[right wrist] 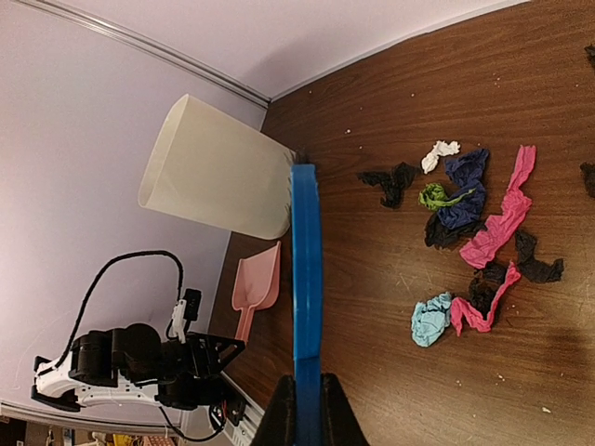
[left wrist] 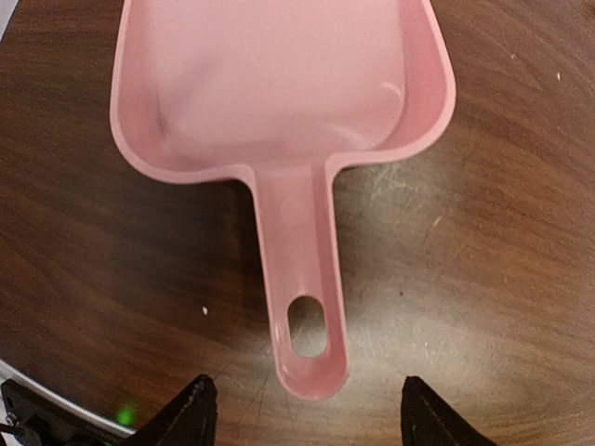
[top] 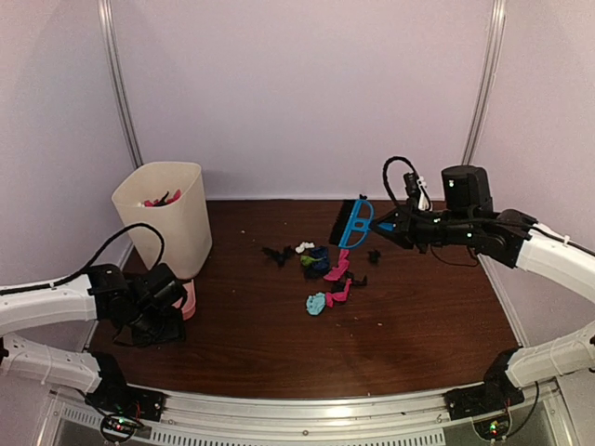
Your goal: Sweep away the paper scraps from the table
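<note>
Several paper scraps [top: 327,271] in pink, light blue, dark blue, green, white and black lie in a loose cluster at the middle of the table [top: 418,316]; they also show in the right wrist view [right wrist: 474,232]. My right gripper [top: 383,226] is shut on the blue hand brush [top: 353,223] and holds it above the table behind the scraps; the brush shows edge-on in the right wrist view [right wrist: 305,297]. My left gripper [top: 163,311] is open over the pink dustpan [left wrist: 279,102], its fingers either side of the handle end [left wrist: 307,362], not touching it.
A cream bin [top: 167,218] with a few scraps inside stands at the back left, just behind the dustpan [top: 189,302]. A silver rail [top: 307,409] runs along the table's front edge. White walls close in the back and sides.
</note>
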You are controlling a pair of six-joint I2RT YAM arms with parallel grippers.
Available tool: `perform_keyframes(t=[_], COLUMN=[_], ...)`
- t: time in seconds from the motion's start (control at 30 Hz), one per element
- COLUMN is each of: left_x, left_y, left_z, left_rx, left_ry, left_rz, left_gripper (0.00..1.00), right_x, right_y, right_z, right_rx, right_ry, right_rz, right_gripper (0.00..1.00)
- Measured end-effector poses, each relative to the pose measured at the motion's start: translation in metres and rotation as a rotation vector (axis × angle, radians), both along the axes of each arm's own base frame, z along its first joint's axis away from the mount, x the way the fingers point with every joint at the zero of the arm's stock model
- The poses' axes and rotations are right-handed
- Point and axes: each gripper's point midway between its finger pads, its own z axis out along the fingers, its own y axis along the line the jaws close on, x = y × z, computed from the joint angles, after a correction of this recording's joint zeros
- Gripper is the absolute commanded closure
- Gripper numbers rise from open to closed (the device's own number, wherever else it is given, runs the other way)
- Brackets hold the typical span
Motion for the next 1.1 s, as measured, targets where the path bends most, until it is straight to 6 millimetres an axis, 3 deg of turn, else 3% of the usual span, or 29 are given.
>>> perform_keyframes(t=[0.23,0.37,0.53,0.9,1.1], left_x=[0.019,0.030,0.039,0.036,0.025], left_y=[0.012,0.007,0.000,-0.001,-0.019], left_z=[-0.023,-0.028,-0.031,-0.031,-0.027], left_rx=[0.017,0.023,0.019,-0.002,-0.045], left_ry=[-0.016,-0.033,-0.059,-0.075,-0.077], left_rz=[0.042,0.017,-0.015,-0.053,-0.134], left_gripper=[0.45,0.52,0.69,0.78,0.79], right_x=[-0.002,-0.004,-0.007,-0.012,-0.013], right_y=[-0.003,-0.006,-0.009,-0.017,-0.017], right_z=[0.001,0.004,0.009,0.010,0.005], right_rx=[-0.004,-0.001,0.005,0.000,-0.010], right_ry=[0.002,-0.006,-0.009,-0.003,0.006], right_rz=[-0.006,-0.014,-0.022,-0.041,-0.040], right_gripper=[1.00,1.00,1.00,1.00,1.00])
